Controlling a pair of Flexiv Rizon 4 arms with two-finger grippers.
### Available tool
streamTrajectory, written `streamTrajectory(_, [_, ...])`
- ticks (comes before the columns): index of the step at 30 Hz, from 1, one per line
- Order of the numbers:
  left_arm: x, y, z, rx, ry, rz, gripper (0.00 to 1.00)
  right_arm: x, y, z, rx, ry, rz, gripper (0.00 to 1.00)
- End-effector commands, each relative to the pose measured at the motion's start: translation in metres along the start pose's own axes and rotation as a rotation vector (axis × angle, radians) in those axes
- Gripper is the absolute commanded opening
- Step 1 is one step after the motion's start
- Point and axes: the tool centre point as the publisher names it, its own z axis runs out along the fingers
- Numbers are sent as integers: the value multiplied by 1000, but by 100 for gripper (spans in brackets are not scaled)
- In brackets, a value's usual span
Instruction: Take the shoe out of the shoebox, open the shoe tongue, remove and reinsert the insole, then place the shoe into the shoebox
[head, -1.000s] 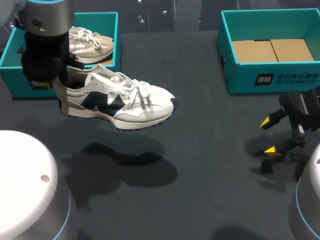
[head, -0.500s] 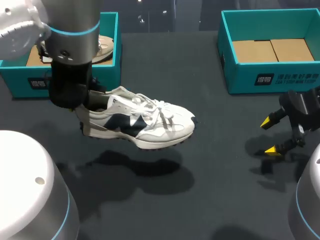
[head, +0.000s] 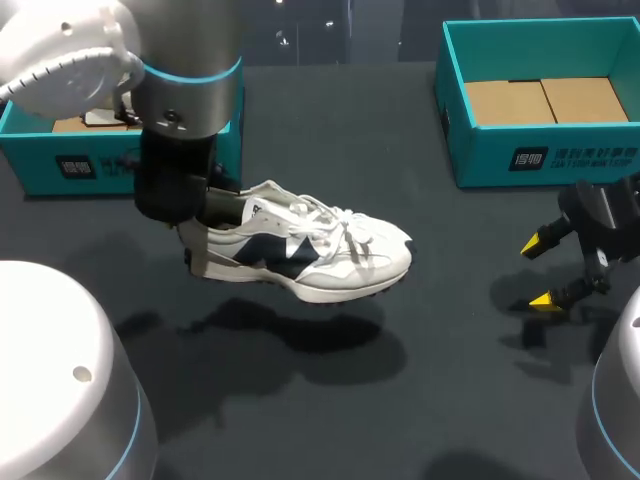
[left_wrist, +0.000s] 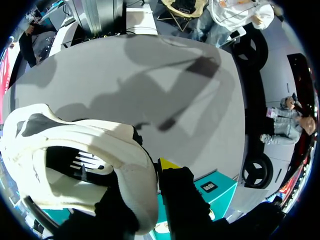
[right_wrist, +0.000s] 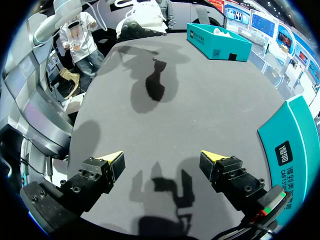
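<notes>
A dark matte table (head: 450, 250) holds soft overhead-light shadows.

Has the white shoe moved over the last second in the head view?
Yes. The white shoe has shifted away from the left shoebox, going rightward and nearer the robot's side, so it is now fully clear of the box's front wall.

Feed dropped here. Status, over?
Left gripper shut on shoe heel. Shoe held above table. Right gripper open, apart from shoe.
</notes>
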Motion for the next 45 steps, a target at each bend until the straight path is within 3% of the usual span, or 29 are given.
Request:
streamTrajectory(1, [-16, 0, 10, -7, 0, -13, 0, 1, 0, 0, 1, -1, 0, 100])
streamTrajectory(9, [-64, 4, 39, 11, 29, -43, 0, 1, 0, 0, 1, -1, 0, 100])
streamTrajectory(22, [-114, 9, 71, 5, 64, -55, 0, 1, 0, 0, 1, -1, 0, 100])
streamTrajectory(35, [-144, 6, 93, -3, 94, -43, 0, 1, 0, 0, 1, -1, 0, 100])
streamTrajectory(45, [-153, 5, 108, 9, 116, -56, 0, 1, 0, 0, 1, -1, 0, 100])
